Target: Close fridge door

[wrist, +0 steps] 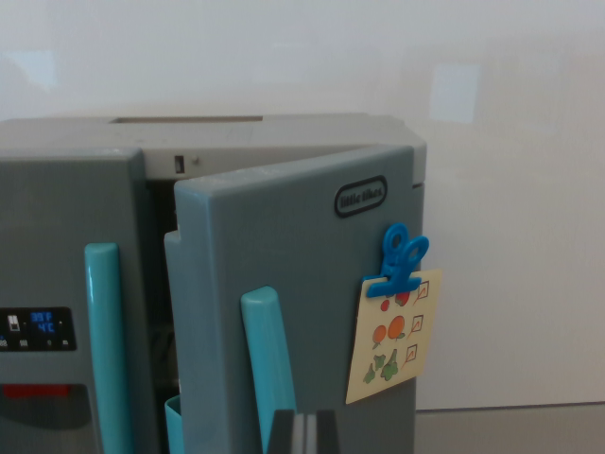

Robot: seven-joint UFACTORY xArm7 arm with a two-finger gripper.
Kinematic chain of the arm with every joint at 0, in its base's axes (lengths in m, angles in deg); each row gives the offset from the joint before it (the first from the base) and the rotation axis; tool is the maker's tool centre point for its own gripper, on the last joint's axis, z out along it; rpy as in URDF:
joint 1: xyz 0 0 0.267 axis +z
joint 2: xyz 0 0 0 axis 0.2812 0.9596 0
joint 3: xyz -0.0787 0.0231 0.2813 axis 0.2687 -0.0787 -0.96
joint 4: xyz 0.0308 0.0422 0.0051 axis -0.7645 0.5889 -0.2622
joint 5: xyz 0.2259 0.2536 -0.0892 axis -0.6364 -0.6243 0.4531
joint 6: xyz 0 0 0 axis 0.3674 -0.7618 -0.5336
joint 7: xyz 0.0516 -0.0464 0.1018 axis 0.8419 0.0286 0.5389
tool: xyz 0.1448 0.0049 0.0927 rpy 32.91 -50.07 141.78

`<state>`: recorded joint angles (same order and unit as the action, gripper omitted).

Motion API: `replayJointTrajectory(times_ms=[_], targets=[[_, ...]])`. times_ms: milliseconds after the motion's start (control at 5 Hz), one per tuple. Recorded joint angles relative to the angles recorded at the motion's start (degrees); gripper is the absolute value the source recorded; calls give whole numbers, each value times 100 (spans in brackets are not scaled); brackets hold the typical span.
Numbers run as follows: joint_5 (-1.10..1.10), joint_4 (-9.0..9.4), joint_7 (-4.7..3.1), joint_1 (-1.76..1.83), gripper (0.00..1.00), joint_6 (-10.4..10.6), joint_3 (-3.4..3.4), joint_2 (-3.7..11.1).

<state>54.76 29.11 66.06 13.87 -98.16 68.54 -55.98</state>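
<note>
Where the wrist view took in the toy fridge (57, 218), found the right-hand door (293, 284) ajar, swung out toward the camera on a hinge at the wrist view's right, its free edge standing clear of the body with a dark gap beside it. Carried a teal handle (267, 359) running upright near that free edge, slightly left of the jaws (304, 433). Saw only the dark tips of the jaws, poking up at the bottom centre of the frame, drawn close with a thin pale seam between them; gripped nothing. Lay in front of the door's lower face, overlapping the right edge of the handle's visible lower part; could not tell whether touching the door or apart from it. Bore an oval logo (360, 197) near the door's top, and below it a blue clip (399, 260) pinching a cream card (393, 336) printed with fruit and vegetables. Showed the left door (66, 284) shut, with its own teal handle (106, 340) and a small lit display (38, 328) at the wrist view's left. Stood against a plain white wall (510, 189), on a grey worktop (510, 430) at the lower right.
</note>
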Motion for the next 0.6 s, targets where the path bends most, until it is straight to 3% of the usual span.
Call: replayJointTrajectory(times_ms=[600], targets=[[0,1,0,0,100,0,0,0]])
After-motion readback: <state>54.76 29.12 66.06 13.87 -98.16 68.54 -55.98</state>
